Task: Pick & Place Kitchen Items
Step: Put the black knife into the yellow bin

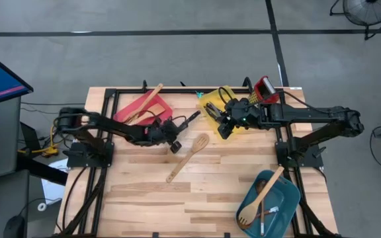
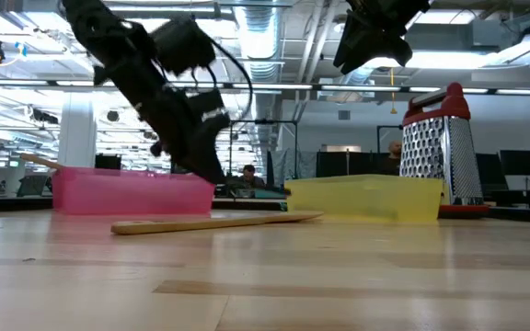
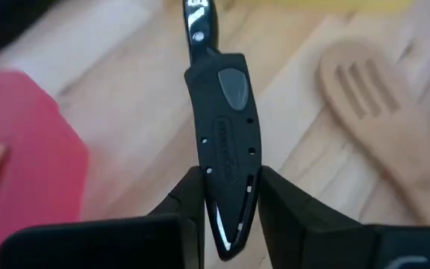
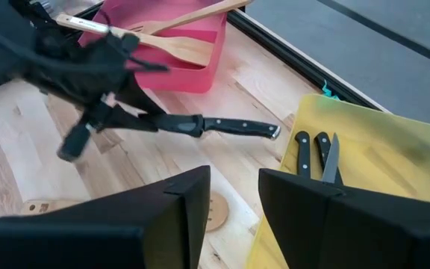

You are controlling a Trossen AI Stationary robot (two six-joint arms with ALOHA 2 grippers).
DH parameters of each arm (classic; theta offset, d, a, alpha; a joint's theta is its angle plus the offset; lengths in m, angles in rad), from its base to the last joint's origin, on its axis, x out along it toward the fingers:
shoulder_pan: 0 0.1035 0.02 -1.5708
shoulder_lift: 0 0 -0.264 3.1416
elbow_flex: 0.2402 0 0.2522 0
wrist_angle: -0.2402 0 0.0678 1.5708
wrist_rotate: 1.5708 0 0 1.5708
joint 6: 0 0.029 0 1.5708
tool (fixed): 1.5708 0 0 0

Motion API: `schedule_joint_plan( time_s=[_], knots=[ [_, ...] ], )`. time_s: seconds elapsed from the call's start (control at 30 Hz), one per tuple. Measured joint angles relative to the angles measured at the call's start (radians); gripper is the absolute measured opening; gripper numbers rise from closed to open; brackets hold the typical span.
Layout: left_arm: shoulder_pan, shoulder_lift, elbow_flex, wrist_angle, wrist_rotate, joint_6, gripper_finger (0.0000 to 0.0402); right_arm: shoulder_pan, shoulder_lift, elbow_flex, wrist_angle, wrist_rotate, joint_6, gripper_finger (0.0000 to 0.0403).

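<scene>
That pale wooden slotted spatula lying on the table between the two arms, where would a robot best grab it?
Probably mid-handle, coming straight down from above. The pale wooden slotted spatula lies flat on the bare wooden table, its long thin handle free on both sides, while the head is broad. The left gripper is shut on a black sheathed knife; the mostly closed right gripper hovers nearby.

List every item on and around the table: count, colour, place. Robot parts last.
Red tray: one, far left; holds pale wooden utensils, count unclear.
Yellow tray: one, far middle; at least two black-handled knives inside.
Teal tray: one, near right; holds a wooden slotted turner and at least two other utensils.
Wooden slotted spatula: one, pale, on the bare table centre.
Box grater: one, steel with red top, far right beside the yellow tray.
Sheathed knife: one, black, held in the left end effector.
Left end effector: between the red and yellow trays.
Right end effector: mostly closed, above the yellow tray's edge.
</scene>
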Motion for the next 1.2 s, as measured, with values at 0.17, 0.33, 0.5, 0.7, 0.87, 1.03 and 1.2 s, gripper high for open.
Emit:
schedule_joint_plan(
  time_s=[0.17,0.33,0.5,0.7,0.87,1.03,1.2],
  knots=[
    [-0.009,-0.151,-0.033,0.005,0.007,0.002,0.0065,0.003,0.000,0.000,0.009,0.000,0.000,0.0128],
    [-0.010,-0.329,-0.080,0.013,0.018,0.002,0.0058,0.028,0.000,0.000,0.033,0.000,0.000,0.0126],
    [-0.010,-0.500,-0.129,0.013,0.024,0.026,0.0020,0.056,0.000,0.000,0.035,0.000,0.000,0.0126],
    [-0.010,-0.622,-0.176,0.012,0.047,0.045,0.0003,0.084,0.008,0.000,0.039,0.002,-0.003,0.0126],
    [-0.010,-0.682,-0.205,0.016,0.113,0.051,0.0001,0.131,0.131,-0.001,0.137,0.003,-0.120,0.0147],
    [-0.010,-0.728,-0.212,0.011,0.149,0.049,0.0012,0.157,0.325,-0.001,0.393,-0.008,-0.290,0.0206],
    [-0.012,-0.769,-0.212,0.014,0.163,0.050,0.0049,0.103,0.503,0.046,0.529,-0.076,-0.415,0.0279]
  ],
)
